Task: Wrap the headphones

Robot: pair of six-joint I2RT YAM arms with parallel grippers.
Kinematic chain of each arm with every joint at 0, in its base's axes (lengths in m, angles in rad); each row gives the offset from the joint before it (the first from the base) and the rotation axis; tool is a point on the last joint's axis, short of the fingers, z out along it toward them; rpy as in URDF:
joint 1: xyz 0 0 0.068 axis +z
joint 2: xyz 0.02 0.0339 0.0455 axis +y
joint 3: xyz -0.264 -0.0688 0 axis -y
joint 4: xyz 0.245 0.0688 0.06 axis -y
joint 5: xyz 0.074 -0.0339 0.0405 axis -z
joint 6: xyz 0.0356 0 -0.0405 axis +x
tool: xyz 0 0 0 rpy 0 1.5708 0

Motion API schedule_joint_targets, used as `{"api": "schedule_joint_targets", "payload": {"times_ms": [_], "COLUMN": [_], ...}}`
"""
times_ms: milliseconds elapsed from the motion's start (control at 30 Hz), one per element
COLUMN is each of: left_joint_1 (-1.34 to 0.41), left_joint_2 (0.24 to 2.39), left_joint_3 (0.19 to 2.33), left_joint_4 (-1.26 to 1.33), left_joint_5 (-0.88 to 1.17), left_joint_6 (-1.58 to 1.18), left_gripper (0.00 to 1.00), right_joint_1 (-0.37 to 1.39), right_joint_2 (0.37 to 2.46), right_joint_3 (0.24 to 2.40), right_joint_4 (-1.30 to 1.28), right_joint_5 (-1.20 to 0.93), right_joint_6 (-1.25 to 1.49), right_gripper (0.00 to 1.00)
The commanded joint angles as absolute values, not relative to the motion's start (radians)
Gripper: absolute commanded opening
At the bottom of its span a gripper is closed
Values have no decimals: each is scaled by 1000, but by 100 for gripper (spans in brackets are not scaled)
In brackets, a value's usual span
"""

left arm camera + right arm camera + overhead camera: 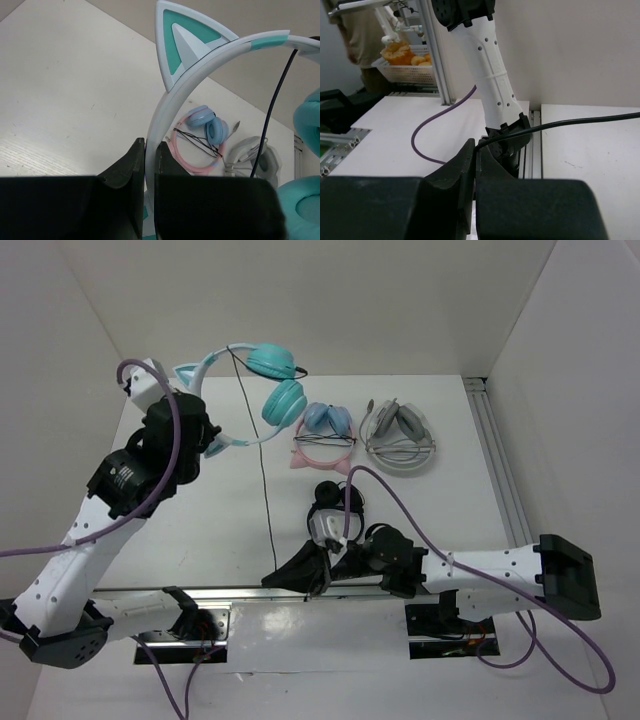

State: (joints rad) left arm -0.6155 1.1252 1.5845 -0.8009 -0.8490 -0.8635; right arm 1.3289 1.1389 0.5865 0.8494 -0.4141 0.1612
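Observation:
The teal headphones (272,380) hang in the air above the table's back left, cups to the right. My left gripper (205,435) is shut on their whitish-teal band (165,115), just below a cat ear (182,40). The thin black cable (262,470) runs taut from the headphones down toward the near edge. There my right gripper (275,578) is shut on the cable's end. In the right wrist view the cable (570,122) leaves the closed jaws (476,145) to the right. In the left wrist view my left gripper (150,145) pinches the band, and the cable (275,105) hangs past a teal cup (307,117).
Pink-banded blue-cupped cat-ear headphones (325,435) and whitish-grey headphones (400,435) lie at the table's back centre. Small black headphones (335,502) lie by my right arm. An aluminium rail (500,460) runs along the right edge. White walls enclose the table.

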Motion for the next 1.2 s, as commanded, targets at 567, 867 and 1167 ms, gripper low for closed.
{"api": "schedule_joint_targets", "payload": {"times_ms": [567, 867, 1167], "left_joint_1": [-689, -931, -1061], "left_joint_2": [1198, 1180, 1152], "left_joint_3": [1500, 1451, 1420], "left_joint_4": [-894, -1049, -1236], "left_joint_5": [-971, -887, -859], "left_joint_6": [-588, -443, -502], "left_gripper": [0, 0, 0], "right_joint_1": [1445, 1445, 1445], "right_joint_2": [1141, 1120, 1140], "right_joint_3": [1304, 1402, 1488], "right_joint_4": [-359, -495, -618], "right_joint_5": [190, 393, 662], "right_joint_6": [-247, -333, -373], "right_gripper": [0, 0, 0]}}
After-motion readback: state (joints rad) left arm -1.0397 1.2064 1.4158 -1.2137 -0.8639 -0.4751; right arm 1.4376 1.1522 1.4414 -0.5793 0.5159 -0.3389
